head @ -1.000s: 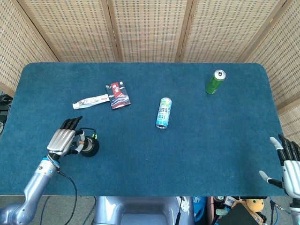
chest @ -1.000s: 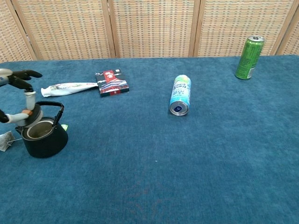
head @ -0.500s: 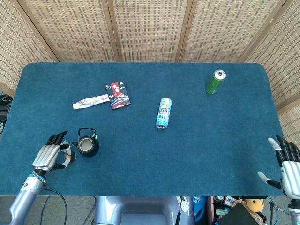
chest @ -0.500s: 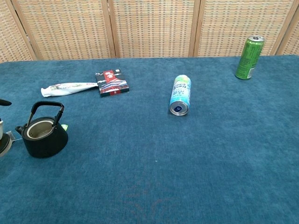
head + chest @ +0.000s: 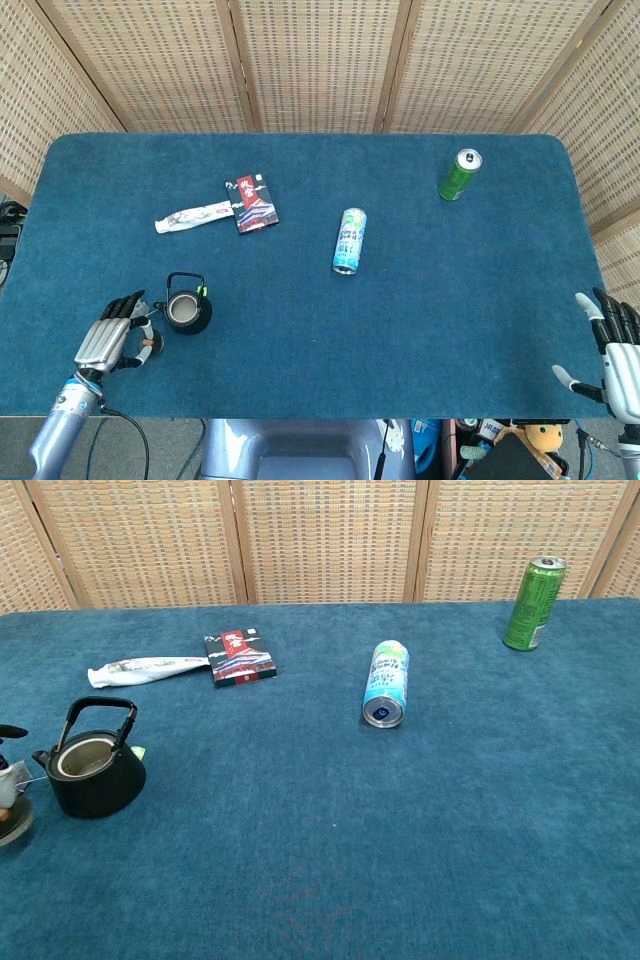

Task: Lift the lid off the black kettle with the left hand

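The black kettle (image 5: 187, 312) stands uncovered near the table's front left corner, its handle upright and its rim bare in the chest view (image 5: 93, 770). Just left of it and apart from it, my left hand (image 5: 108, 343) holds the lid (image 5: 14, 826) by its knob, low over the cloth. The chest view cuts off most of this hand at its left edge, so I cannot tell if the lid touches the table. My right hand (image 5: 620, 350) hangs off the table's front right corner with fingers spread and nothing in it.
A green can (image 5: 459, 174) stands at the back right. A blue can (image 5: 349, 240) lies on its side mid-table. A red packet (image 5: 252, 203) and a white tube (image 5: 192, 216) lie behind the kettle. The table's front edge (image 5: 300, 412) runs just below my left hand.
My left hand took the lid off the kettle and carried it left toward the front edge, then lower toward the cloth. The kettle and my right hand stayed put.
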Motion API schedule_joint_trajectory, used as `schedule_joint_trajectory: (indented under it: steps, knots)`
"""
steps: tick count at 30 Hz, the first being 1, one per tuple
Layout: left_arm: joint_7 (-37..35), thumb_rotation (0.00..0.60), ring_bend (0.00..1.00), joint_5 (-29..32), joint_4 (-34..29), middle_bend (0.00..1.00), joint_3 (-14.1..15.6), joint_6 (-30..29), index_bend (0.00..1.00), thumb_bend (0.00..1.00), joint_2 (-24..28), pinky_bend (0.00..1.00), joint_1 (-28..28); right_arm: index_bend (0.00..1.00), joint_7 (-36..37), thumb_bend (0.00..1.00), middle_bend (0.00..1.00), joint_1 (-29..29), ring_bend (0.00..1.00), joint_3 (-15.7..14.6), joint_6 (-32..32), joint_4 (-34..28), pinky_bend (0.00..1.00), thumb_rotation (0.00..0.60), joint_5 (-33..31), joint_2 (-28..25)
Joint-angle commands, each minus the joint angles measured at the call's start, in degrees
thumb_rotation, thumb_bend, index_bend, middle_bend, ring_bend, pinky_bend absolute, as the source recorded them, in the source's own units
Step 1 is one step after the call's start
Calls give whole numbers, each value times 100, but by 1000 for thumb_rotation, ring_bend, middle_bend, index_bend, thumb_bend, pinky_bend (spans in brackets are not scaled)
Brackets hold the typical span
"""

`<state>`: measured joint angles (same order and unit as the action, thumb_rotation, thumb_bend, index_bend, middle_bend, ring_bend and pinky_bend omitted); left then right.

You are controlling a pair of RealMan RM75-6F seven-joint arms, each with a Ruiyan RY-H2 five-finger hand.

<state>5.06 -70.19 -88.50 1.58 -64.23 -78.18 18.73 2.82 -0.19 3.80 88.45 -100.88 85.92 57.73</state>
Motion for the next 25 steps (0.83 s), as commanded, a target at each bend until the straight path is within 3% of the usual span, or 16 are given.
schedule_joint_trajectory:
  steps: [1,5,8,11,15,20,25]
  knots:
    - [-79,600,0,-83,-27,0,-9,-36,151,392,42,0,-39,0,-2,0,0,1,0,-1,1,-4,0,600,7,1]
    - [-380,600,0,-366,-208,0,-35,-264,61,365,173,0,-135,0,4,0,0,-7,0,-4,18,-17,0,600,18,-2]
    - [-744,600,0,-980,-441,0,-75,-934,22,355,408,0,-317,0,-11,0,0,-15,0,-13,37,-21,0,600,42,1]
    - [-841,600,0,-1446,-676,0,-128,-1582,0,287,738,0,-492,0,-26,0,0,-16,0,-16,42,-23,0,600,51,6]
    - [-502,600,0,-1619,-939,0,-226,-2110,0,149,1233,0,-688,0,-54,0,0,-19,0,-13,55,-26,0,600,51,16]
    - [-321,600,0,-1487,-1078,0,-258,-2342,0,115,1553,0,-902,0,-98,0,0,-23,0,-4,66,-19,0,600,33,33]
    - [-690,600,0,-1310,-1012,0,-262,-2051,0,114,1725,0,-895,0,-206,0,0,-4,0,5,31,-6,0,600,-5,77]
